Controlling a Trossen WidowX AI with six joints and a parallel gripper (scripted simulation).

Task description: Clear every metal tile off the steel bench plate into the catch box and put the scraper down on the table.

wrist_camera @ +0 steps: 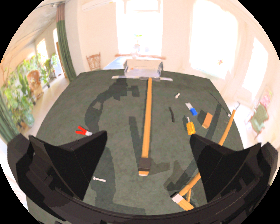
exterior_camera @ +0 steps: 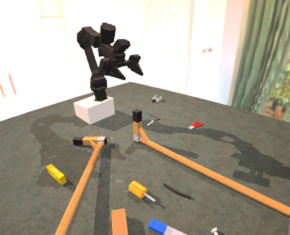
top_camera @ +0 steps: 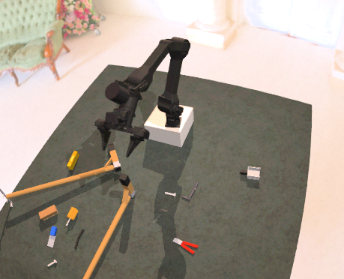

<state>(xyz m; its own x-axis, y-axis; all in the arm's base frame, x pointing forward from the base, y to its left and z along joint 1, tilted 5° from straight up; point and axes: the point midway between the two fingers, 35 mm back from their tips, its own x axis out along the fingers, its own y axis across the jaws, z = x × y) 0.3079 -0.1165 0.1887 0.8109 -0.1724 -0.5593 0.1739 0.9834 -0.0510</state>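
Fingers spread wide and holding nothing, my gripper (top_camera: 127,149) (exterior_camera: 134,76) (wrist_camera: 149,137) is hanging above the table (top_camera: 225,150) (exterior_camera: 83,170) (wrist_camera: 126,150). Below, two long-handled tools are lying: one (top_camera: 107,236) (exterior_camera: 209,172) (wrist_camera: 147,120) is pointing its far end at a pale box (wrist_camera: 143,67) (which of them is the scraper, I cannot tell), and the other (top_camera: 61,182) (exterior_camera: 81,186) (wrist_camera: 227,130) is resting near a yellow block (top_camera: 73,160) (exterior_camera: 56,174).

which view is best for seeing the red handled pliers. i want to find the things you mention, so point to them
The top view: it shows the pliers (top_camera: 186,245) (exterior_camera: 196,125) (wrist_camera: 83,131) largest, both red handles spread and the grey jaws distinct. The exterior view shows them smaller and foreshortened; the wrist view shows them tiny, beside a gripper finger.
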